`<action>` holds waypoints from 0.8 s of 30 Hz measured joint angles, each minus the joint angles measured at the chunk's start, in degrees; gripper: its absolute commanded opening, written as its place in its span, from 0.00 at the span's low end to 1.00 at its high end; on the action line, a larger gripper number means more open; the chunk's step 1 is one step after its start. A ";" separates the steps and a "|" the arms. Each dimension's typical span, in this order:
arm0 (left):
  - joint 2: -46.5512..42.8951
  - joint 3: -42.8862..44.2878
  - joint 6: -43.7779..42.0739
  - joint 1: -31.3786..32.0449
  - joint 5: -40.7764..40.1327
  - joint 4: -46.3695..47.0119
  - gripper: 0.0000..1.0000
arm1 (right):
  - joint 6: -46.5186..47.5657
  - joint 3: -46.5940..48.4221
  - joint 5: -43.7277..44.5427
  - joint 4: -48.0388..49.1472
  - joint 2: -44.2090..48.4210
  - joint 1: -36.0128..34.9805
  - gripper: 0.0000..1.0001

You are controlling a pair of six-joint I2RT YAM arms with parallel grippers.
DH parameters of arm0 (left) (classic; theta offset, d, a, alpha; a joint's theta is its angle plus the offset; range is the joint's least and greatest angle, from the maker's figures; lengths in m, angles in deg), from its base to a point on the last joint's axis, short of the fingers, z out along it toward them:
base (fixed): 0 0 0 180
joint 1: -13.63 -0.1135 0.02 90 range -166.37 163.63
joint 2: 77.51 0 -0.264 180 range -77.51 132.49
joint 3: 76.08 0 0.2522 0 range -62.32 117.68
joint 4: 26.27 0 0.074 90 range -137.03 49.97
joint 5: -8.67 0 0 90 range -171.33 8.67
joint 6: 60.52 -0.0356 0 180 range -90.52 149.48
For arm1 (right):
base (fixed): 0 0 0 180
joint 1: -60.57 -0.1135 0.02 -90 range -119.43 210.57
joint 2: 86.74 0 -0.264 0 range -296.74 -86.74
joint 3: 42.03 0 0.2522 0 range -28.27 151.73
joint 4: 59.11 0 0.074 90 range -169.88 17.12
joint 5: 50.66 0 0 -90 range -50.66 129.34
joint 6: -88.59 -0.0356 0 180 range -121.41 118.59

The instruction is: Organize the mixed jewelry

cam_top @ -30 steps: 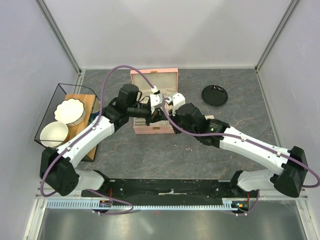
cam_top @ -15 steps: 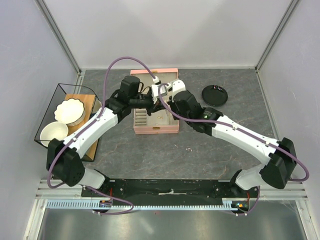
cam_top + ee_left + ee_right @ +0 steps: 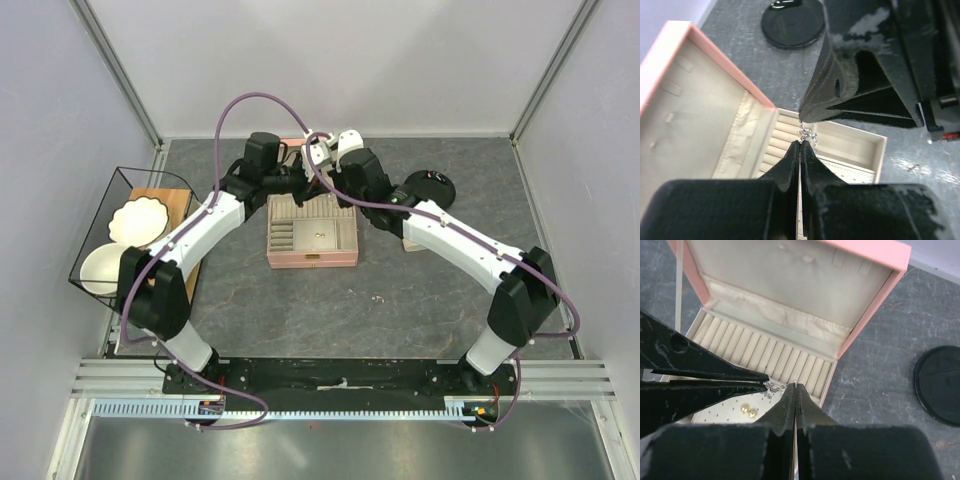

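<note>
The pink box (image 3: 310,257) lies open, its lid (image 3: 790,275) tilted back. Both grippers meet above the ring rolls (image 3: 765,357) at the back of its tray. My left gripper (image 3: 800,143) is shut on a fine silvery chain (image 3: 808,134). From its fingers (image 3: 700,371) the chain (image 3: 771,387) runs to my right gripper (image 3: 796,386), which is also shut, a silver bit at its tip. The right fingers (image 3: 850,95) close from the side. Two gold earrings (image 3: 748,411) sit on the dotted pad. A tiny loose piece (image 3: 378,298) lies on the table.
A round black disc (image 3: 430,190) lies right of the box. A beige pad (image 3: 414,243) peeks out under the right arm. At the left, a wire frame (image 3: 92,232) holds a wooden board and two white bowls (image 3: 138,222).
Both arms have swung away from me, from over the box's tray to its back edge by the lid. The tray now shows in the top view. Both grippers stayed shut.
</note>
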 measured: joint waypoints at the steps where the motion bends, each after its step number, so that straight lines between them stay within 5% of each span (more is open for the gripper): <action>1: 0.94 0.94 0.00 -0.26 -0.17 0.24 0.01 | 0.07 0.83 -0.31 0.37 -0.83 0.46 0.00; 24: 15.10 16.65 4.57 -5.35 -7.61 3.45 0.01 | 2.73 16.15 -4.61 3.63 -14.51 6.19 0.00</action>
